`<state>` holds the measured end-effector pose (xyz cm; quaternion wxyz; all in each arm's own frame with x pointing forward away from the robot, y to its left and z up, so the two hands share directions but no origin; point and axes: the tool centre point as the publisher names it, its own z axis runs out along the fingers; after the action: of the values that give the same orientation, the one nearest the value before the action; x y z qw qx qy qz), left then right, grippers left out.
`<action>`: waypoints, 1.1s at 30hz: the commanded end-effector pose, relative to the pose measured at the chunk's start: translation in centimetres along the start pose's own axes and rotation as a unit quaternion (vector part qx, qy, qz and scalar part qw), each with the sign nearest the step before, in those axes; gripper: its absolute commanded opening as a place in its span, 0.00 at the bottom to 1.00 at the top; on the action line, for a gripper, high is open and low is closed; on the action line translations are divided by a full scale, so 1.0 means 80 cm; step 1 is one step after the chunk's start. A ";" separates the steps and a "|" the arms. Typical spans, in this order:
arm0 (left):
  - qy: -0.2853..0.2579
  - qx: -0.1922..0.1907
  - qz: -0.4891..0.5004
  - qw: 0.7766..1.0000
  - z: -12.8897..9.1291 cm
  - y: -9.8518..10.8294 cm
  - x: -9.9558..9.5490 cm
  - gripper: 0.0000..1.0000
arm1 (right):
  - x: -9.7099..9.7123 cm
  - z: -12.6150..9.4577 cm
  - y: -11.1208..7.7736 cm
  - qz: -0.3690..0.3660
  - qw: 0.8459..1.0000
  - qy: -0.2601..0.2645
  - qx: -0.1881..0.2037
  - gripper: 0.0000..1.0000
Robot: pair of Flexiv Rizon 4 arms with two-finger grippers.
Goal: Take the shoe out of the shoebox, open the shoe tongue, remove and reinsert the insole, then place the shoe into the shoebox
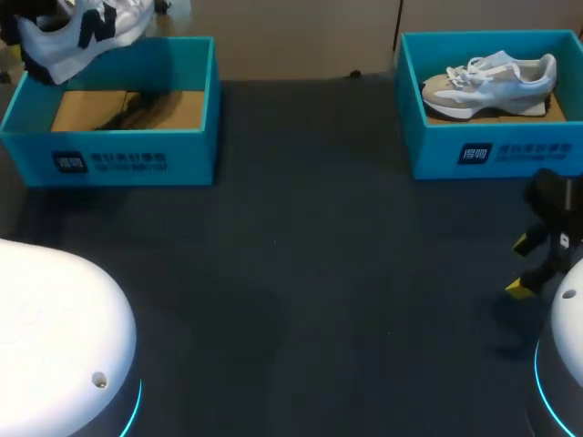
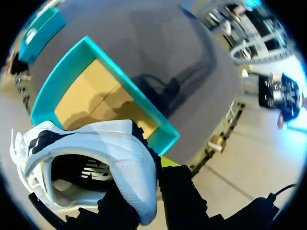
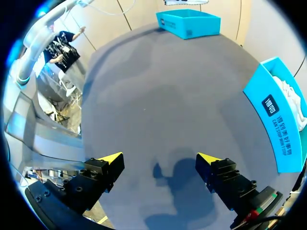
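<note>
Shoe (image 1: 82, 36) hangs over its box (image 1: 109, 155), heel pinched between the left jaws, apparently to lift it clear, while the right jaws gape empty.

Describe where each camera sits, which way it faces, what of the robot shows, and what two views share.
Head view: fixed above and behind, looking down on the table; white arm housings and the right gripper show.
Left wrist view: on the left wrist, looking down into the left shoebox; the left gripper, shut on the lifted shoe, shows.
Right wrist view: on the right wrist, facing across the table; its open fingers show.
Shared: head and left wrist see the lifted shoe.
</note>
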<state>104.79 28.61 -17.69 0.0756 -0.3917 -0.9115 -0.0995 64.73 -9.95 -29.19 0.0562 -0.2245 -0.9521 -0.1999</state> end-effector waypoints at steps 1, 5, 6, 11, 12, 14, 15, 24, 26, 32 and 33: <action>-0.031 -0.059 0.083 0.994 0.000 -0.011 0.012 0.00 | 0.001 0.001 0.000 0.000 1.000 -0.001 0.001 1.00; -0.031 -0.059 0.083 0.994 0.000 -0.011 0.012 0.00 | 0.001 0.001 0.000 0.000 1.000 -0.001 0.001 1.00; -0.034 -0.058 0.091 0.994 -0.002 -0.011 0.012 0.00 | 0.001 0.001 0.000 0.000 1.000 -0.001 0.001 1.00; -0.048 -0.094 0.161 0.981 0.004 0.015 0.003 0.00 | 0.001 0.001 0.000 0.000 1.000 -0.001 0.001 1.00; -0.056 -0.095 0.187 0.976 0.005 0.021 0.002 0.00 | 0.001 0.001 0.000 0.000 1.000 -0.001 0.001 1.00; -0.055 -0.109 0.200 0.972 0.008 0.034 -0.001 0.00 | 0.001 0.001 0.000 0.000 1.000 -0.001 0.001 1.00; -0.060 -0.105 0.225 0.967 0.008 0.039 0.000 0.00 | 0.001 0.001 0.000 0.000 1.000 -0.001 0.001 1.00; -0.062 -0.131 0.308 0.940 0.018 0.065 -0.011 0.00 | 0.001 0.001 0.000 0.000 1.000 -0.001 0.001 1.00; -0.062 -0.133 0.320 0.936 0.020 0.066 -0.014 0.00 | 0.001 0.001 0.000 0.000 1.000 -0.001 0.001 1.00; -0.068 -0.137 0.347 0.925 0.020 0.066 -0.015 0.00 | 0.001 0.001 0.000 0.000 1.000 -0.001 0.001 1.00; -0.068 -0.137 0.347 0.925 0.020 0.066 -0.015 0.00 | 0.001 0.001 0.000 0.000 1.000 -0.001 0.001 1.00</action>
<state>109.49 31.68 -19.04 -0.0087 -0.6950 -0.7000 -0.1639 64.73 -9.95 -29.19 0.0562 -0.2246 -0.9521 -0.1999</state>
